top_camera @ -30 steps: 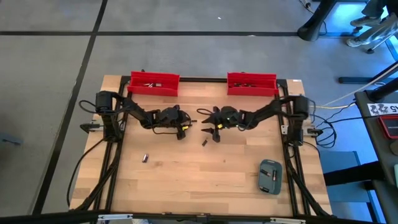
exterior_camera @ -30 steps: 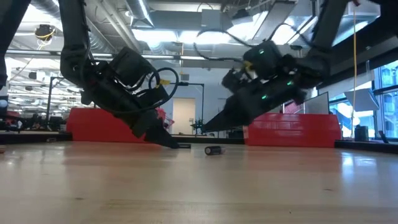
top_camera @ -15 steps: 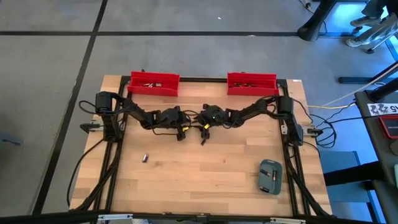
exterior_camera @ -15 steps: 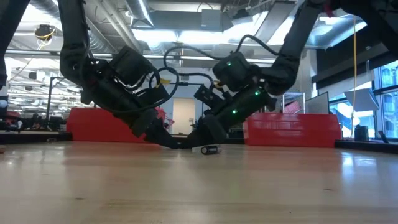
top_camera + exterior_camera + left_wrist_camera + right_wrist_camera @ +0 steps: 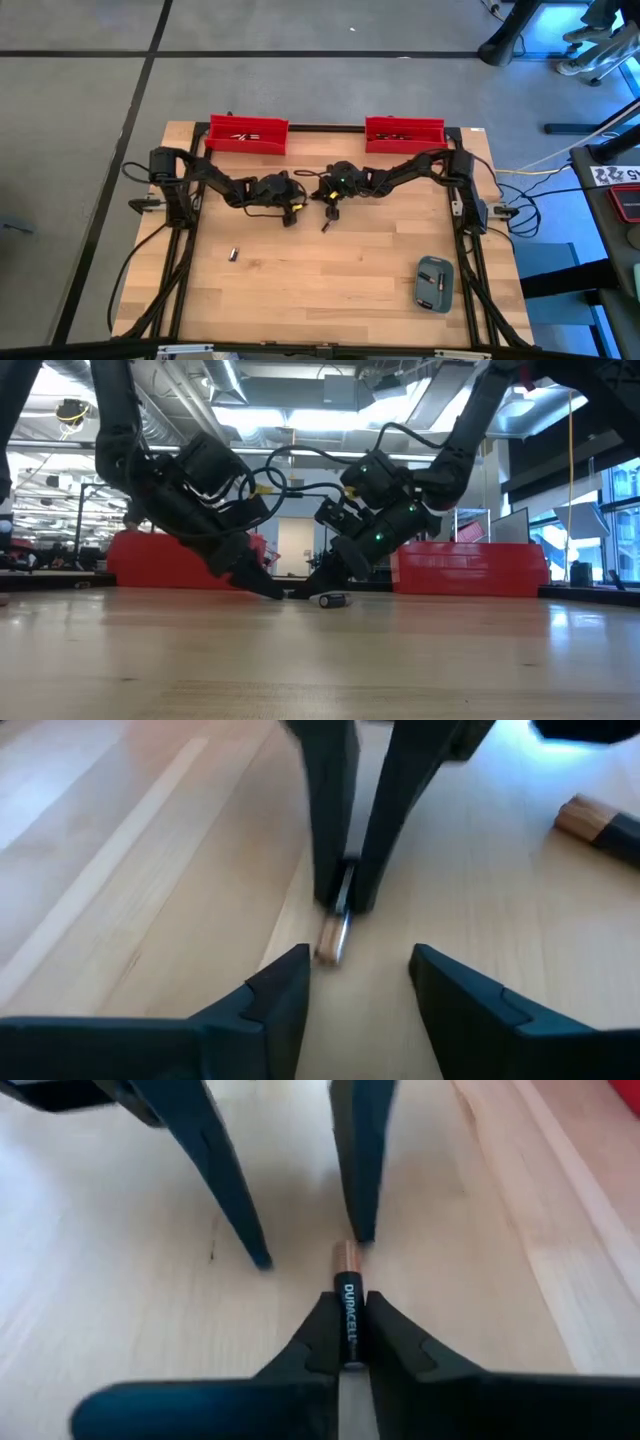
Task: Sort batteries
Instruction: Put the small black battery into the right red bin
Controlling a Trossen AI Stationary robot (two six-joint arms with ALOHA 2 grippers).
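Pale wood table [image 5: 330, 280], red bins [image 5: 248, 134] along back edge

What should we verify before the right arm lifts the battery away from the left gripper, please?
1. Right gripper shut on the Duracell battery: ok.
2. Left gripper open, fingers apart from the battery: ok.
3. Battery sits straight between the right fingers, copper end sticking out: ok.
4. Loose battery on the table is outside the lift path: cannot tell.
5. Red bins at the far edge are unobstructed: ok.
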